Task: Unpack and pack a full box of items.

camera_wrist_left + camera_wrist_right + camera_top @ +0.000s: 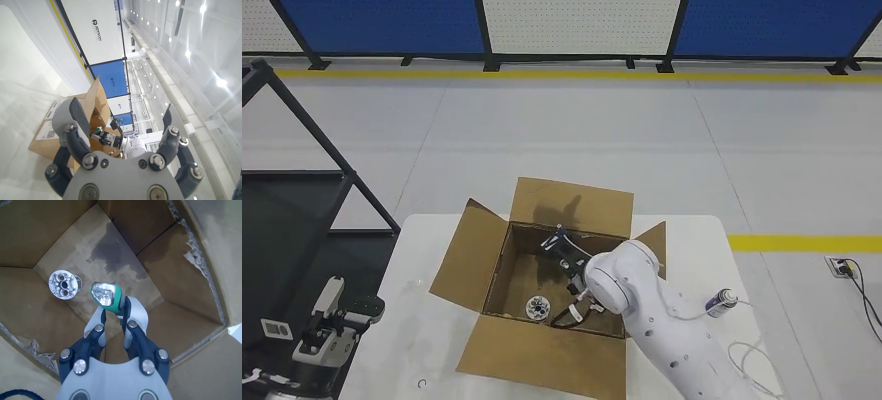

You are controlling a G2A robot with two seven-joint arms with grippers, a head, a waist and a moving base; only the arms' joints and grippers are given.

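The right gripper (pixel 115 306) hangs inside the open cardboard box (pixel 542 365). Its fingers are clamped on the grip of a green flashlight (pixel 105 295). The flashlight is clear of the box floor, roughly over the middle of the box. Its long axis runs on from the fingers, with the lens end facing up toward the wrist camera and the tail hidden between the pads.

On the box floor, off to one side of the flashlight and toward a corner, a metal hub (pixel 63 286) stands with its flange facing up. It is apart from both the flashlight and the walls. A dark stain (pixel 113 255) spreads across the floor toward the opposite corner.

Outside the box, a small can (pixel 723 300) lies on the worktop (pixel 412 330), near the side the right arm reaches in from.

The left gripper (pixel 122 108) is well outside the box, beyond the opposite side. Its fingers are spread wide and hold nothing.

The right arm is plainly the nearer one. Whichever way the flashlight is headed, the move looks to be along its own axis: straight up past the flaps, or straight down onto bare floor. The hub seems far enough to the side that the flashlight would not strike it. The upright flaps are the likelier snag.
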